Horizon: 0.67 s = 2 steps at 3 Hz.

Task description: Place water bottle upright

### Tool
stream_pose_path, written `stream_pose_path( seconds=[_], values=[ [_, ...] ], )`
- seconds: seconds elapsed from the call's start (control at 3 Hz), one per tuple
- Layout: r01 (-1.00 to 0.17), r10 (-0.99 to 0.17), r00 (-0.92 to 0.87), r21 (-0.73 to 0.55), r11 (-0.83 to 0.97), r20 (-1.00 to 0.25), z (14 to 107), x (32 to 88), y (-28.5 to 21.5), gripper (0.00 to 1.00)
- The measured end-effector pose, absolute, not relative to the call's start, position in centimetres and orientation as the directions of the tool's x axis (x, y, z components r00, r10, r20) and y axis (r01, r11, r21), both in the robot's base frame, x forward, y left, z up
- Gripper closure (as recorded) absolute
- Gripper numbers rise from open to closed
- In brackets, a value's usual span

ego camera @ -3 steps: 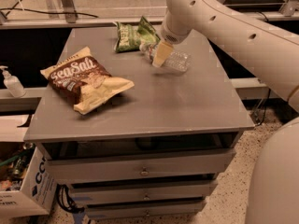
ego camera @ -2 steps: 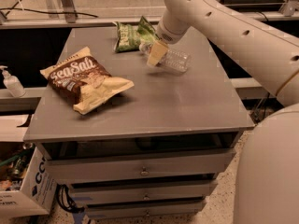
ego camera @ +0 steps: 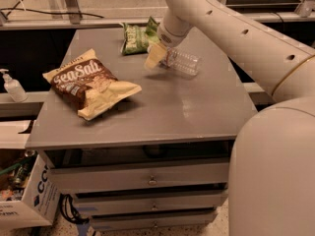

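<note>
The water bottle point(ego camera: 185, 62) is clear and ribbed and lies on its side at the back right of the grey table top point(ego camera: 187, 107). Its neck end points left, toward my gripper point(ego camera: 156, 56). The gripper comes down from the arm above and sits right at the bottle's left end, low over the table. The bottle's cap and label are hidden behind the gripper.
A green chip bag point(ego camera: 139, 36) lies just behind the gripper. A brown sea-salt chip bag point(ego camera: 88, 82) lies at the table's left. A white pump-top dispenser bottle point(ego camera: 12, 86) stands on a ledge left of the table. A cardboard box point(ego camera: 24, 200) sits on the floor.
The gripper has shifted a little to the left along the bottle's neck end. The bottle still lies on its side in about the same place.
</note>
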State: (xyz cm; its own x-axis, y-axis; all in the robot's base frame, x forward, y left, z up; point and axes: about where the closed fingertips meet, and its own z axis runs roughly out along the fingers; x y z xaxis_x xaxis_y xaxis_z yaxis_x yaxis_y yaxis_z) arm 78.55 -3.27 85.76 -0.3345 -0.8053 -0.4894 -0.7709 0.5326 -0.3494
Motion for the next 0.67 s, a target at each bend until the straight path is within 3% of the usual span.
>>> stream_pose_path(
  seconds=[0.67],
  values=[
    [-0.718, -0.765, -0.414, -0.339, 0.608, -0.494, 85.46, 79.7, -2.83, 0.0]
  ],
)
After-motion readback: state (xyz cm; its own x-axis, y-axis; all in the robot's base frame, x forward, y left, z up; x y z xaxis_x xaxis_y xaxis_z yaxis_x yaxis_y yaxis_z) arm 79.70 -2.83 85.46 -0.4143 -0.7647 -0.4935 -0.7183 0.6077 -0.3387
